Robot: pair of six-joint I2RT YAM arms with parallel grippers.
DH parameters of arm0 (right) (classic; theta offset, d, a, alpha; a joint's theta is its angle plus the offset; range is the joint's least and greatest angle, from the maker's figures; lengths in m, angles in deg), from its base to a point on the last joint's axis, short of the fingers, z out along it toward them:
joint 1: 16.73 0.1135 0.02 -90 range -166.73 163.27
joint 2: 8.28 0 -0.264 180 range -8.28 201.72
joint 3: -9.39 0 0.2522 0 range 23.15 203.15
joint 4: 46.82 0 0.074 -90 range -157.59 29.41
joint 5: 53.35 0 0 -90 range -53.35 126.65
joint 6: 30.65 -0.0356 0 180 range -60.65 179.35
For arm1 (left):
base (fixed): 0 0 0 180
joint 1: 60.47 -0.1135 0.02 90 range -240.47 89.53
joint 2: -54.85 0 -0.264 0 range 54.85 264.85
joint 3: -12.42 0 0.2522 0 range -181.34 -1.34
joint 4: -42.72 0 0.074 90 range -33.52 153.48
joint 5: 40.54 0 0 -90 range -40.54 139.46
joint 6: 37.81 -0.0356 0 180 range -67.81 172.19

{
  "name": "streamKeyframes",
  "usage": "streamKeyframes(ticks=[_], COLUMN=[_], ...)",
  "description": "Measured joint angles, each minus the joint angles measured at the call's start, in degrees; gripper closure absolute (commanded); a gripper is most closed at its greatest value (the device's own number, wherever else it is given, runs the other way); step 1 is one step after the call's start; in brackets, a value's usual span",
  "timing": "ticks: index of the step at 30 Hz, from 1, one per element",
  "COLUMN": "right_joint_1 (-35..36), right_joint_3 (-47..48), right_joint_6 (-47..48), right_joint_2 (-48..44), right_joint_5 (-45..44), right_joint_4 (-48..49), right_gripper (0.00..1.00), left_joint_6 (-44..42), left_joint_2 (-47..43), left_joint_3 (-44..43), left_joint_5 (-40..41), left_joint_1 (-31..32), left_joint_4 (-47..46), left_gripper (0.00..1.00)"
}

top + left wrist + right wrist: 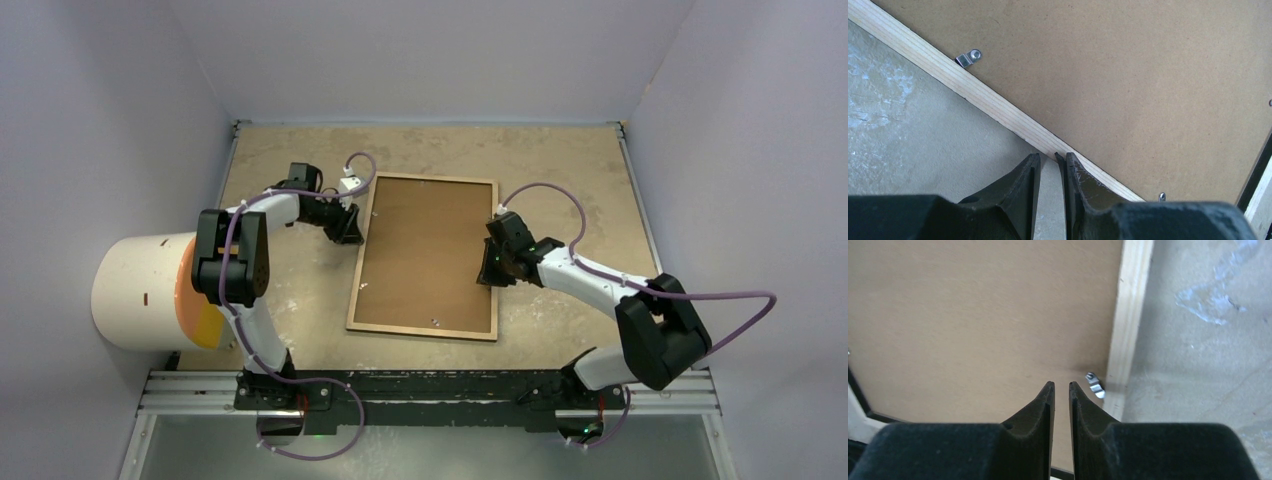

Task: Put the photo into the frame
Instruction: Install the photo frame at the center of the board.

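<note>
The frame [420,331] lies face down in the middle of the table, its light wood border around a brown backing board [425,250]. The photo is not in view. My left gripper [347,228] sits at the frame's left edge about midway along it. In the left wrist view its tips [1048,157] are low over the table, right against the wood border [948,80], with only a narrow slit between them and nothing in it. My right gripper [492,268] is over the board just inside the right border [1130,315], its tips [1061,385] nearly together and empty.
Small metal retaining clips sit on the frame's back [968,58] [1094,385]. A white cylinder with an orange face [140,292] stands off the table's left side. Grey walls enclose the table, and a metal rail [430,390] runs along the near edge.
</note>
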Motion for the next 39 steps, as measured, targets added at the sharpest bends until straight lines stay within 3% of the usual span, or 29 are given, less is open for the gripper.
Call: streamKeyframes(ticks=[14, 39], right_joint_1=[0.0, 0.3], right_joint_3=[-1.5, -1.1], right_joint_6=[0.0, 0.6], right_joint_2=[0.0, 0.8], right_joint_5=[0.2, -1.5], right_joint_4=[-5.1, -5.7], right_gripper=[0.82, 0.82], left_joint_6=[0.0, -0.8], left_joint_2=[-0.1, -0.3], left_joint_3=[0.2, 0.4], left_joint_5=[0.0, 0.1], left_joint_1=[0.0, 0.0], left_joint_4=[0.0, 0.0], left_gripper=[0.75, 0.75])
